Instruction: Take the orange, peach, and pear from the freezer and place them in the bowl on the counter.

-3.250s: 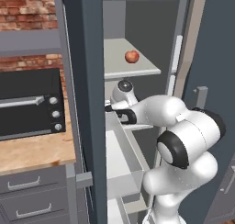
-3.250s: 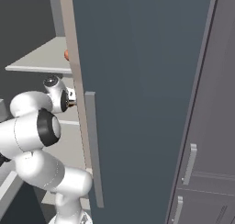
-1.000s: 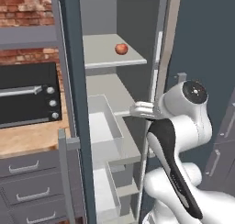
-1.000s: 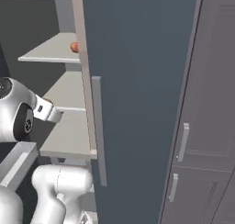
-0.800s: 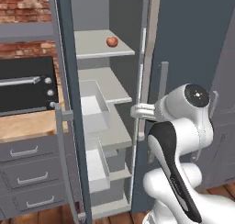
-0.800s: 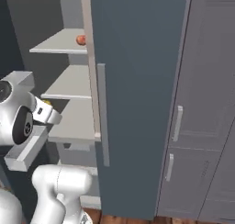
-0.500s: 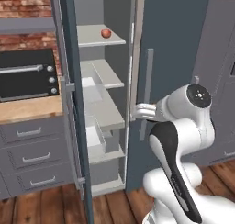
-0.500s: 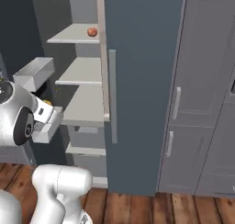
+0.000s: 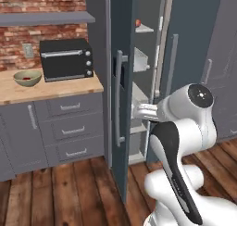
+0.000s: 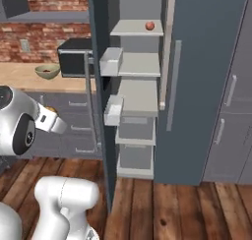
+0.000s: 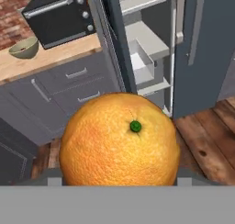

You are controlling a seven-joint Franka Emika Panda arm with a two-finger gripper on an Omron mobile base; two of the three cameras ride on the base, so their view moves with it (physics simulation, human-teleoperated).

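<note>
The pincer (image 11: 119, 184) is clamped on the orange (image 11: 120, 138), which sits big and round right in front of the hand camera, well away from the freezer (image 9: 121, 81). The bowl (image 9: 28, 77) waits on the counter (image 9: 51, 88) to the left, beside the black oven (image 9: 65, 59), and something small and dark red already lies in it. To do this step well, I think the robot should hold tight, carry the orange slowly over the bowl, go down low, and only then let go so it does not roll off.
</note>
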